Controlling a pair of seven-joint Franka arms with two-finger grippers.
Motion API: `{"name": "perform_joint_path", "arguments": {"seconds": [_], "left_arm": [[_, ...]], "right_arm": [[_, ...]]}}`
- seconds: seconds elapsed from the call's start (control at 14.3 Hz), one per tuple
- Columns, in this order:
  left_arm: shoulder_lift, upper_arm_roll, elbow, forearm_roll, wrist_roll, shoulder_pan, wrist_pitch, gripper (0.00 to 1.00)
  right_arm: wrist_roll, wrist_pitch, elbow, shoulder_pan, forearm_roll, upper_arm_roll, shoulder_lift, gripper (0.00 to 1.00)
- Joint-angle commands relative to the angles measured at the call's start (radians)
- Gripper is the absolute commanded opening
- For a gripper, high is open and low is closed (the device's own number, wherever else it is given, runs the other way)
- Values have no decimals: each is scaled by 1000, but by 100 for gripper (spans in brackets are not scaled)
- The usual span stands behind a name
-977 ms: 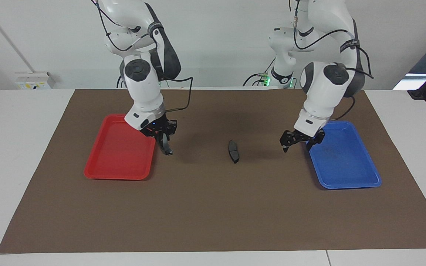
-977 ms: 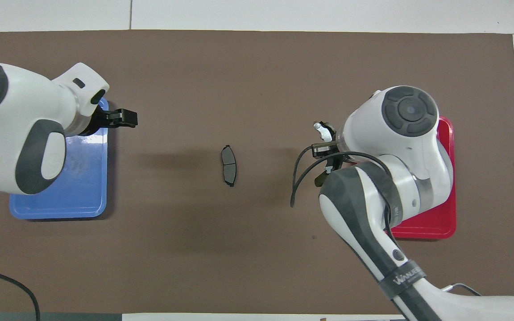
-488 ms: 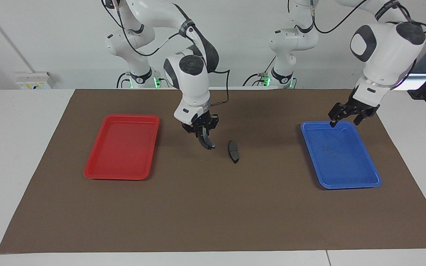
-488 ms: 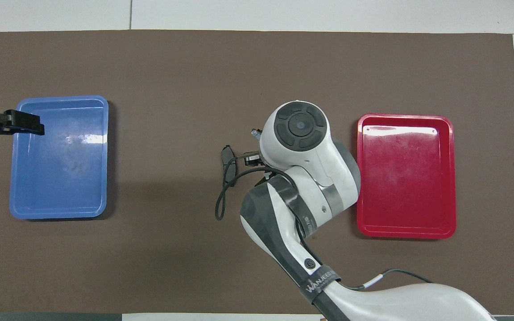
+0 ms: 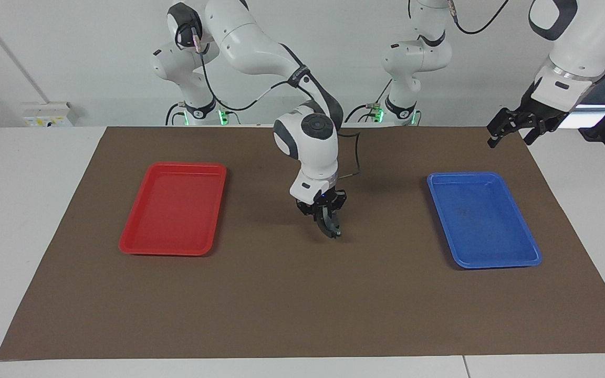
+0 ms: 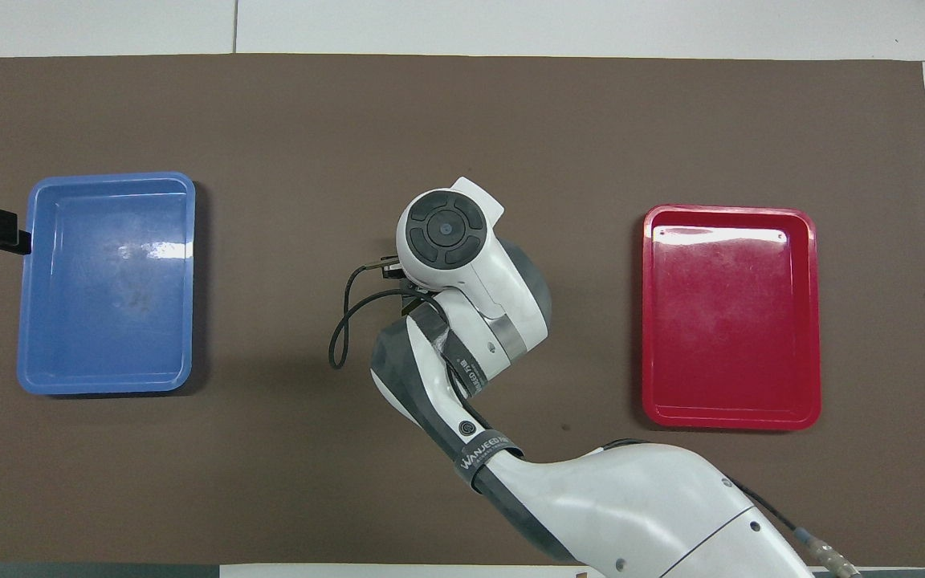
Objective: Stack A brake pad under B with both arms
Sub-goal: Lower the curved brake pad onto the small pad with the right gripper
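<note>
right gripper (image 5: 326, 223): I'm seeing it gripping the curved black crescent shoe B (image 5: 330, 229) mid-mat
left gripper (image 5: 512, 127): hanging raised, fingers spread

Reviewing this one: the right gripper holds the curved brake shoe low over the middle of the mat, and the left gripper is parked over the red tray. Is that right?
Not quite. The left gripper hangs raised near the blue tray, at the left arm's end of the table, not over the red tray; the facing view shows it. The rest holds: the right gripper holds the curved brake shoe low over the middle of the mat.
</note>
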Motion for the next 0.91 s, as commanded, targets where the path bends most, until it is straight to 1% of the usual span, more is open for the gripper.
{"name": "perform_joint_path", "arguments": {"seconds": [0.0, 0.28, 0.42, 0.7, 0.84], "left_arm": [[-18, -6, -44, 17, 4, -7, -3, 100], [-52, -16, -116, 17, 8, -10, 36, 100], [-53, -16, -117, 17, 5, -25, 44, 100], [-53, -16, -119, 18, -1, -37, 56, 100], [-53, -14, -119, 18, -1, -37, 56, 100]], "right_arm": [[10, 20, 17, -8, 16, 25, 7, 19], [-4, 55, -40, -8, 16, 33, 4, 20], [-8, 70, -67, -12, 16, 42, -2, 20], [-21, 97, -78, -10, 16, 50, 5, 21], [-19, 92, -80, -8, 16, 54, 5, 24]]}}
